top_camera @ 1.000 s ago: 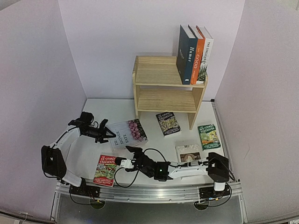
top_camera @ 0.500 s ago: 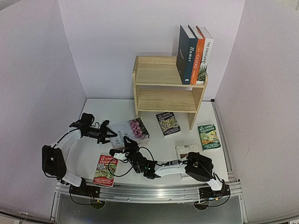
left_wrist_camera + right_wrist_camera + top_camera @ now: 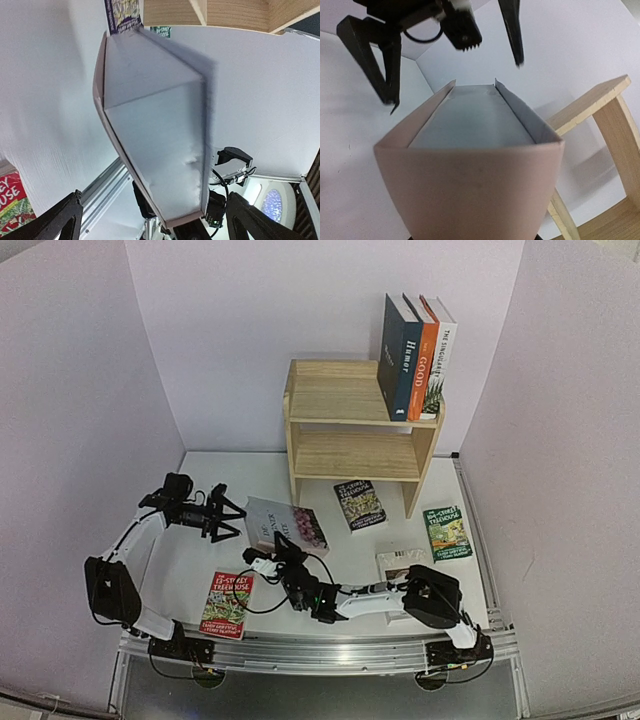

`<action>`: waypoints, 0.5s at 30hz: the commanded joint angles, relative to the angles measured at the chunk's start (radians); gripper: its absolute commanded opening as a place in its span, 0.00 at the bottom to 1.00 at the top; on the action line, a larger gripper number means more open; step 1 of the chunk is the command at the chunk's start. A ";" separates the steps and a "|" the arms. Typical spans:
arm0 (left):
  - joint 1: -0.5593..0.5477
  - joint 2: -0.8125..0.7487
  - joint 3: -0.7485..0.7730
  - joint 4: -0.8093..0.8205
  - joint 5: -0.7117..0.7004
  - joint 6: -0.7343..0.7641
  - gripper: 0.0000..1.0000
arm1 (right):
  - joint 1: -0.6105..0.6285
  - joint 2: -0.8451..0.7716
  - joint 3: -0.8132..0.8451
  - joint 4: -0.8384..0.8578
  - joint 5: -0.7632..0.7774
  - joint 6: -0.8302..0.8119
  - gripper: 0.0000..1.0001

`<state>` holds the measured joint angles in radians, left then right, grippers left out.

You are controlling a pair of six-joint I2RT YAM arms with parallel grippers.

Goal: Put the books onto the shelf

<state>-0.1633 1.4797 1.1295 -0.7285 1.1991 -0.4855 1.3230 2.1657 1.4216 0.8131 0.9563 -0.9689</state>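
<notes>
The pinkish-white book [image 3: 287, 525] stands tilted on its edge on the table, in front of the pine shelf [image 3: 345, 400]. My right gripper [image 3: 268, 562] is shut on its near spine end. That spine [image 3: 470, 185] fills the right wrist view and hides the fingers. My left gripper [image 3: 218, 512] hangs wide open just left of the book, clear of it. In the left wrist view the book [image 3: 150, 125] lies ahead of the spread fingers [image 3: 65, 220]. Navy [image 3: 400, 355], orange [image 3: 424, 358] and white [image 3: 441, 345] books stand upright on the shelf's top right.
Three Treehouse paperbacks lie flat: one [image 3: 360, 505] before the shelf, one [image 3: 446, 532] at the right, a red one [image 3: 227, 604] near the front left. The coffee-cup book [image 3: 400, 562] lies partly under my right arm. Purple walls enclose the table.
My left gripper let go of the pinkish-white book, opened wide and drew back to the left. My right gripper closed on the book's near end, and the book tipped up steeper.
</notes>
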 commanded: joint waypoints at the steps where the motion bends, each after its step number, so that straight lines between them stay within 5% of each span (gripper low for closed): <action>1: 0.077 -0.128 0.193 -0.130 -0.060 0.224 1.00 | -0.003 -0.219 -0.026 -0.147 0.007 0.314 0.22; 7: 0.103 -0.199 0.357 -0.094 -0.226 0.313 1.00 | -0.051 -0.380 0.079 -0.619 -0.239 0.751 0.20; 15: 0.105 -0.471 0.073 0.244 -0.414 0.215 1.00 | -0.134 -0.503 0.272 -0.812 -0.378 0.912 0.17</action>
<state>-0.0597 1.0923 1.3137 -0.6393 0.9040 -0.2484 1.2213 1.7368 1.5872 0.1243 0.6574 -0.1946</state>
